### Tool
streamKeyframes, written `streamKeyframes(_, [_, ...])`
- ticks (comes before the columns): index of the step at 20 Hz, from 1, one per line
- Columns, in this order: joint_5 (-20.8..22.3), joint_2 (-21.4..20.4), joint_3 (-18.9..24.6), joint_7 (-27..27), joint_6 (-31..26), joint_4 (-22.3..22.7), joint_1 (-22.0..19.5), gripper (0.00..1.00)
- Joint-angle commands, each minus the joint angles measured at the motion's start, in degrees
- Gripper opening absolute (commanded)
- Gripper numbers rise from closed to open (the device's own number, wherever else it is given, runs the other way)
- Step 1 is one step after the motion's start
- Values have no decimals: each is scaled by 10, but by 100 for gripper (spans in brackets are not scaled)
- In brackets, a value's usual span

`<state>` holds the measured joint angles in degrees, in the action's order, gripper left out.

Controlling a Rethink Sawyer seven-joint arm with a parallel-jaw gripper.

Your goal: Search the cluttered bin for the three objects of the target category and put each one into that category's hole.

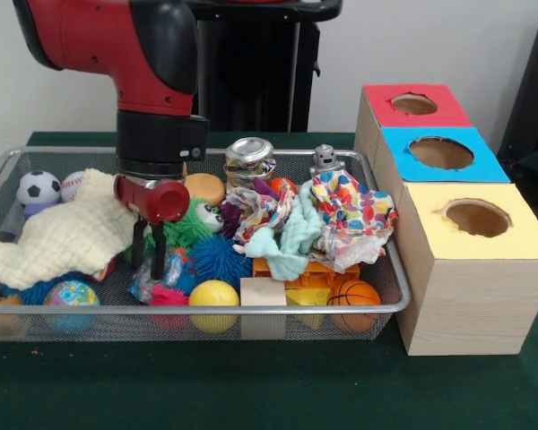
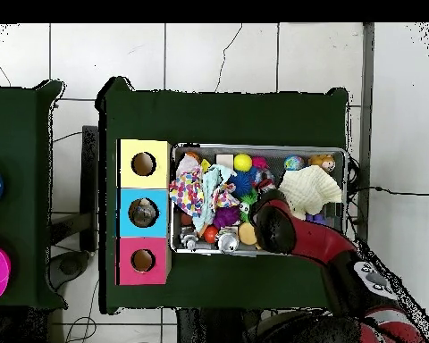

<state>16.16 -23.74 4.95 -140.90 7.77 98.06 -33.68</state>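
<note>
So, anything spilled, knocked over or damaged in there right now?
Nothing spilled outside the bin. One shiny can at the back looks crumpled. The gripper is down in the clutter, at a see-through plastic wrapper.

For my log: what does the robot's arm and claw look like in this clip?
The arm is thick and rounded, with glossy red shells and black joint sections. A black cylindrical wrist ends in a small red housing carrying the claw, which has two thin dark fingers. No loose cables show on the arm.

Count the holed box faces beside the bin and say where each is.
3, in a row beside the bin: red face nearest the robot, blue face in the middle, yellow face farthest. None look hidden.
</note>
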Motion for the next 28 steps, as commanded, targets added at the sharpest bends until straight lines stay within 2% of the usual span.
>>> streamKeyframes(1, [-9,7,46,-12,-109,16,6,100])
streamKeyframes(9, [6,24,107,0,-112,12,-24,100])
streamKeyframes(14, [10,41,118,-2,-97,8,-24,100])
streamKeyframes(17, [10,30,101,-2,-94,1,-6,100])
streamKeyframes(25, [-29,-39,-13,-43,-79,6,86,100])
streamKeyframes(26, [-29,-48,-20,-42,-80,7,93,100])
streamKeyframes(28, [-28,-62,-5,-34,-97,14,85,100])
